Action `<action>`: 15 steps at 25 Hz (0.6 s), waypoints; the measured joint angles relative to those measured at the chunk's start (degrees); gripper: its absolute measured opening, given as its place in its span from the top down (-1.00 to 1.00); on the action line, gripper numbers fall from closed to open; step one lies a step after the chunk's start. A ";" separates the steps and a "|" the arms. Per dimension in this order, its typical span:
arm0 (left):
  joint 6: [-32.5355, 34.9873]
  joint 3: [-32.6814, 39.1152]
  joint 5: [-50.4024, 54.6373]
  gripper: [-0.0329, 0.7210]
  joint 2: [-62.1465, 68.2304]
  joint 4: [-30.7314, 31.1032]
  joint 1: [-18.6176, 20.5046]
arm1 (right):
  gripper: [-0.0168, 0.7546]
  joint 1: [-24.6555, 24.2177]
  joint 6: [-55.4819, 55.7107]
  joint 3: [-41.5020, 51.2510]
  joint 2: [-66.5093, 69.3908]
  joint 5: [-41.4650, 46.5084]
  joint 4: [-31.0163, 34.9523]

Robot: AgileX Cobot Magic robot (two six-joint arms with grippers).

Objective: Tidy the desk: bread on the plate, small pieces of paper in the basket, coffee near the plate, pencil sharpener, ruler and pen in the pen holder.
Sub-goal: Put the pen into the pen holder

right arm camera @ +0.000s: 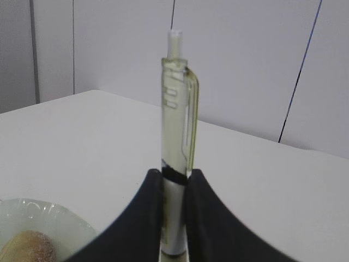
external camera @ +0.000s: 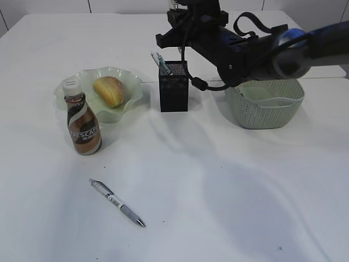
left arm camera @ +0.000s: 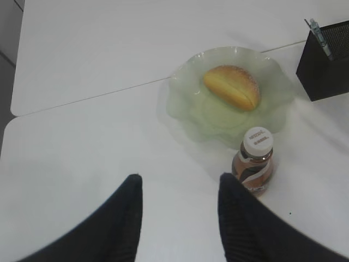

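Observation:
My right gripper (right arm camera: 174,183) is shut on a pen (right arm camera: 177,109) with a clear yellowish barrel, held upright. The right arm (external camera: 229,49) reaches across above the black mesh pen holder (external camera: 173,87), where pens stick out. Another pen (external camera: 117,202) lies on the desk (external camera: 229,191) at the front left. The bread (external camera: 109,91) sits in the wavy green plate (external camera: 133,93), with the coffee bottle (external camera: 83,117) just in front. My left gripper (left arm camera: 180,183) hangs open over bare desk near the coffee (left arm camera: 255,161). The pencil sharpener and the small pieces of paper are out of view.
The sage-green basket (external camera: 265,106) stands right of the pen holder, partly under the right arm. A seam (left arm camera: 87,98) between two table tops runs behind the plate (left arm camera: 185,103). A wall stands behind the desk's far edge.

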 joint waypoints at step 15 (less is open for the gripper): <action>0.00 0.00 -2.26 0.11 0.00 0.00 0.00 | 0.72 -0.98 0.00 -3.69 8.20 -0.23 0.00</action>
